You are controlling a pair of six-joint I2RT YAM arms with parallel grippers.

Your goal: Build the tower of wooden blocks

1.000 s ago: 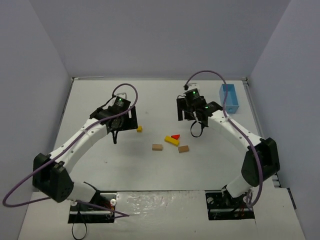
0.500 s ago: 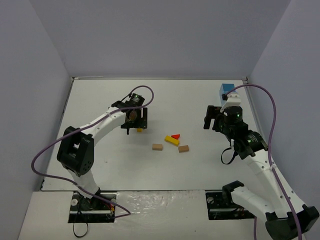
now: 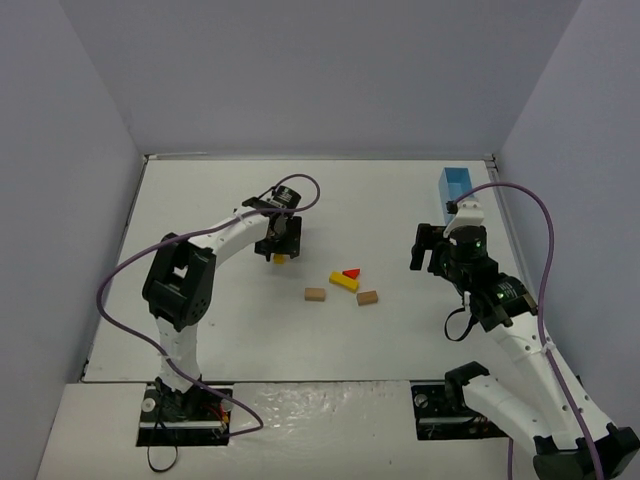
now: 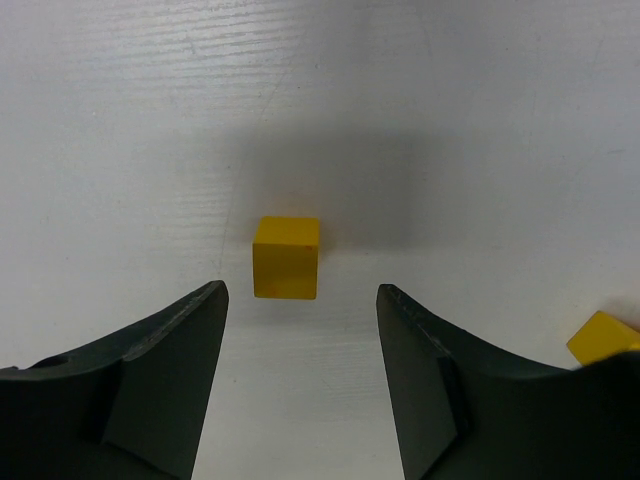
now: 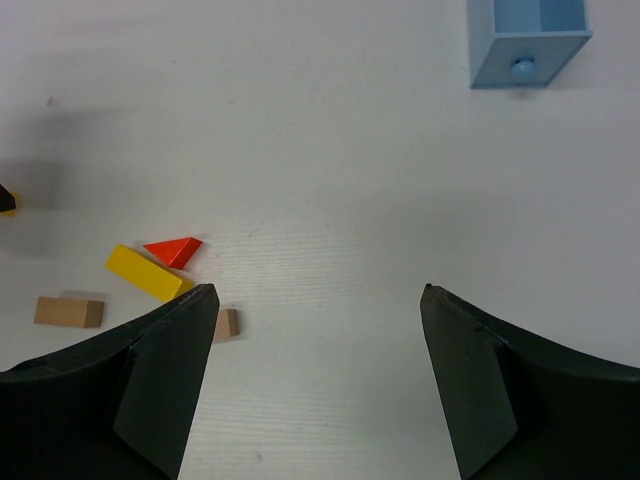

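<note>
Left wrist: my left gripper (image 4: 300, 303) parted, empty, lined up on yellow cube (image 4: 286, 258) for pickup; right gripper (image 5: 316, 292) wide, empty, parked aside.

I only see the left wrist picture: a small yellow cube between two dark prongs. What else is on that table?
Observer: A red wedge lies beside a long yellow block, right of the yellow cube.
Operator: Any plain wood?
Observer: Yes, a left tan block and a right tan block, lying apart, unstacked.
Operator: And the other arm?
Observer: The right gripper hangs open, holding nothing.
</note>
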